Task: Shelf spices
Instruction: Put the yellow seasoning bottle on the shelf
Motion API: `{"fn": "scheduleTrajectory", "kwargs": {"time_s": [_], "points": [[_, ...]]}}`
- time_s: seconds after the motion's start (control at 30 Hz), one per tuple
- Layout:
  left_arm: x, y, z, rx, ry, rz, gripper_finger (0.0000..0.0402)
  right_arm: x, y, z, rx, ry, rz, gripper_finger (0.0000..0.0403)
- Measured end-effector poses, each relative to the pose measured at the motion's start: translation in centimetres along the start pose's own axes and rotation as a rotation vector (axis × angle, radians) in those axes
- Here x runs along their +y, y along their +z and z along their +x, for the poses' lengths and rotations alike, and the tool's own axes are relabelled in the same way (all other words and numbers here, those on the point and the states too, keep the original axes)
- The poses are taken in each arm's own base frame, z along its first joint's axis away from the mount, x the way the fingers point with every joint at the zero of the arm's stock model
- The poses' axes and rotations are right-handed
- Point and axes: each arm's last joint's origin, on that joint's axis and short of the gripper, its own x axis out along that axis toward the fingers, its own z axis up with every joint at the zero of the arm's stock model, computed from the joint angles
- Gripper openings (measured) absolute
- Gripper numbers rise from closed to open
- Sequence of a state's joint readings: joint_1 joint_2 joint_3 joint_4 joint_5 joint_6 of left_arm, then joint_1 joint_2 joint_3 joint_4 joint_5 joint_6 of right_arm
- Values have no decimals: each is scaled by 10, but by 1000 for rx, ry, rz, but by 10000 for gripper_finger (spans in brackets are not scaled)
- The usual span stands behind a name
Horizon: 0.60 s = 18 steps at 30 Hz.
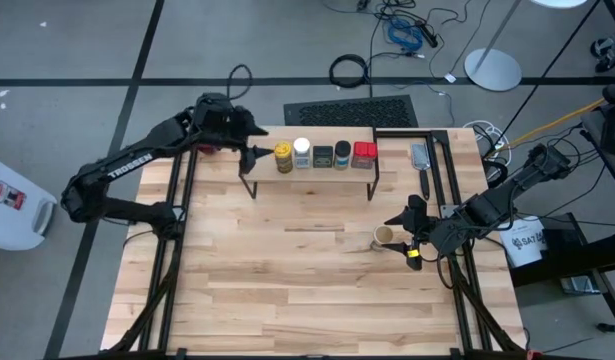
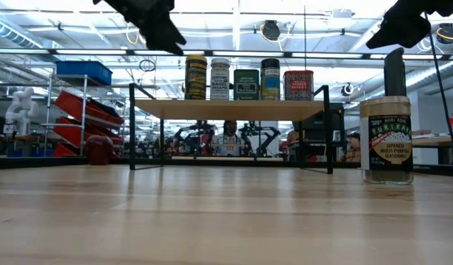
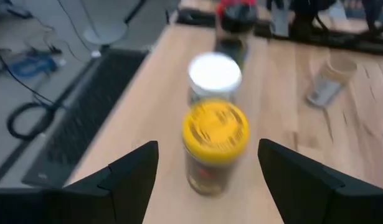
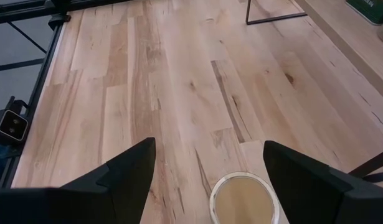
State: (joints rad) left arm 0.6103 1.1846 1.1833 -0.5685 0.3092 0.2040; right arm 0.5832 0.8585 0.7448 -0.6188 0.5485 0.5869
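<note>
Yellow-lidded jar [image 1: 283, 156], white-capped jar [image 1: 302, 152], dark green tin [image 1: 323, 155], red tin [image 1: 364, 153]; tan-lidded jar [image 1: 384, 237]; pale wood shelf [image 1: 312, 172].

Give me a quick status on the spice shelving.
Left end effector open beside yellow-topped jar. Right end effector open at tan-topped jar. Five spices on shelf. Nothing blocking.

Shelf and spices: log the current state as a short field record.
on shelf: five spices in a row, namely yellow-top jar, white-cap jar, dark tin, dark jar, red tin
off shelf: tan-top jar, upright on table
left tool: open, beside yellow-top jar
right tool: open, at tan-top jar
</note>
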Motion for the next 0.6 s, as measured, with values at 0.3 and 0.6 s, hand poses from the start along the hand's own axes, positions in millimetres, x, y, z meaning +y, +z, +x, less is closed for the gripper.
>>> {"fn": "scheduleTrajectory", "kwargs": {"time_s": [0.3,0.6], "points": [[-19,-32,22,90,48,-64,286,-1,-1,0,10,-7,-4,286],[-32,-66,49,68,120,-88,286,-1,-1,0,11,-7,-5,286]]}}
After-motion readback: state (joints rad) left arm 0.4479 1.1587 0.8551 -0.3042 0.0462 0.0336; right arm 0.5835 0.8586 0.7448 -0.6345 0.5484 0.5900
